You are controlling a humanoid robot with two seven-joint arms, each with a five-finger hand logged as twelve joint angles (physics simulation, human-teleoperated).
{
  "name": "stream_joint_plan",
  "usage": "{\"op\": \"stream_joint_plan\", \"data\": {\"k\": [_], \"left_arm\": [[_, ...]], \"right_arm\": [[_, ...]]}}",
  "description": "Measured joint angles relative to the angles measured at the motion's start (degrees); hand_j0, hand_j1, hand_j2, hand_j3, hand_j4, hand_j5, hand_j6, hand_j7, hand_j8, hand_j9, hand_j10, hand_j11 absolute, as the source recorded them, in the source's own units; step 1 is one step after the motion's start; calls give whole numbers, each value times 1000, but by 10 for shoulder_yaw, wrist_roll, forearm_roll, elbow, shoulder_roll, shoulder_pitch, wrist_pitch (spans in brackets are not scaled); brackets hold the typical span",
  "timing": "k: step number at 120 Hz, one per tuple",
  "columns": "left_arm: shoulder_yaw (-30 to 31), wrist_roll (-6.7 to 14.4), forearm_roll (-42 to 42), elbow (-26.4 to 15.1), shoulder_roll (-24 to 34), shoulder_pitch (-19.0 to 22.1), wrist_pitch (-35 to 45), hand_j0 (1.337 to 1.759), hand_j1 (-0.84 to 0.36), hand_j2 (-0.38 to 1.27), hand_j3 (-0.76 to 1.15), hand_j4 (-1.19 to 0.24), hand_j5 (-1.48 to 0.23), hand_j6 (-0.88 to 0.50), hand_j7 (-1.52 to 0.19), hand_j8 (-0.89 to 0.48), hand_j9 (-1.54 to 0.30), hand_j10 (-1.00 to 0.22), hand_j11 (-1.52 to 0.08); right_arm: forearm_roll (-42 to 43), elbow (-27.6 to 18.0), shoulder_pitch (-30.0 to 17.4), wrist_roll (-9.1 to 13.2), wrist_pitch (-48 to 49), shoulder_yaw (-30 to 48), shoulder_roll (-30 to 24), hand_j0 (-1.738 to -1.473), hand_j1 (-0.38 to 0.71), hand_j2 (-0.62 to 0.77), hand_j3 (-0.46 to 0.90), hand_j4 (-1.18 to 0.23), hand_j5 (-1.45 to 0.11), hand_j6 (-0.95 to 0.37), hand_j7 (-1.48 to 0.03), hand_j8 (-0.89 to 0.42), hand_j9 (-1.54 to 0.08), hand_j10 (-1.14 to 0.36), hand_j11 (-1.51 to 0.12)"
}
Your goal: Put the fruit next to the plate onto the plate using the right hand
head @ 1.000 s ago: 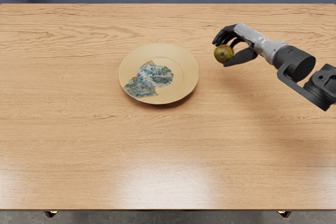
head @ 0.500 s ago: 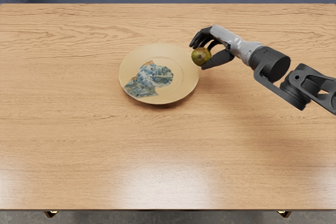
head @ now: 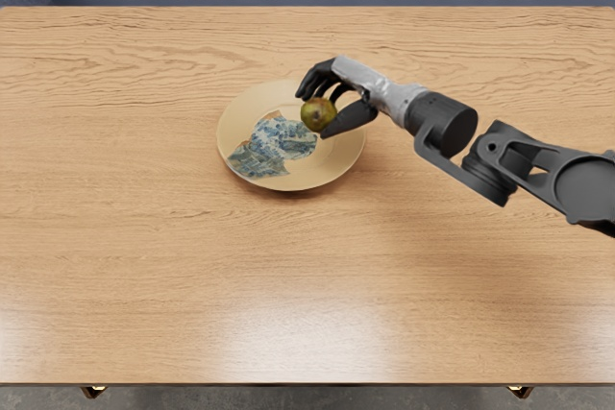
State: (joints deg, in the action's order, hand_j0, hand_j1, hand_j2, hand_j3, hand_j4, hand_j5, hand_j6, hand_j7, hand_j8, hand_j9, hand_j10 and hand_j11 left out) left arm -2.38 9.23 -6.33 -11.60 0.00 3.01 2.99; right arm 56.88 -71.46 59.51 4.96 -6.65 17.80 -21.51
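A small green-yellow fruit (head: 316,113) is held in my right hand (head: 327,103), whose dark fingers are curled around it. The hand and fruit hover over the right half of a tan plate (head: 240,117) with a blue-and-white pattern at its middle. The right arm reaches in from the picture's right edge across the table. I cannot tell whether the fruit touches the plate. The left arm is out of view.
The plate sits on a wide wooden table (head: 288,276). The table's far edge runs along the top of the view, with grey floor beyond it.
My right hand has carried the fruit leftward, from beside the plate's right rim to above the plate's right half. The arm has stretched further into view.
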Motion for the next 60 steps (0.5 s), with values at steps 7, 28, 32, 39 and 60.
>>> {"op": "stream_joint_plan", "data": {"k": [7, 28, 32, 39, 60], "left_arm": [[0, 0, 0, 0, 0, 1, 0, 1658, 345, 1, 0, -4, -5, -4, -5, -4, -5, -4, -5], [0, 0, 0, 0, 0, 0, 0, 1658, 345, 1, 0, -4, -5, -4, -5, -4, -5, -4, -5], [0, 0, 0, 0, 0, 1, 0, 1658, 345, 1, 0, -4, -5, -4, -5, -4, -5, -4, -5], [0, 0, 0, 0, 0, 0, 0, 1658, 345, 1, 0, -4, -5, -4, -5, -4, -5, -4, -5], [0, 0, 0, 0, 0, 1, 0, 1658, 345, 1, 0, -4, -5, -4, -5, -4, -5, -4, -5]], "right_arm": [[0, 0, 0, 0, 0, -2, 8, -1658, 259, 211, 0, -581, -777, -495, -766, -419, -767, -562, -768], [3, 1, -2, 0, 0, -7, 28, -1658, 259, 210, 0, -581, -777, -494, -765, -418, -766, -561, -767], [3, 1, -2, 0, 0, -8, 30, -1658, 259, 209, 0, -580, -777, -494, -765, -418, -766, -561, -767], [4, 2, -3, 0, 0, -8, 34, -1658, 259, 207, 0, -580, -776, -494, -764, -418, -764, -561, -766], [6, 17, -4, 11, -1, -9, 55, -1658, 258, 202, 0, -580, -773, -493, -763, -418, -762, -560, -764]]}}
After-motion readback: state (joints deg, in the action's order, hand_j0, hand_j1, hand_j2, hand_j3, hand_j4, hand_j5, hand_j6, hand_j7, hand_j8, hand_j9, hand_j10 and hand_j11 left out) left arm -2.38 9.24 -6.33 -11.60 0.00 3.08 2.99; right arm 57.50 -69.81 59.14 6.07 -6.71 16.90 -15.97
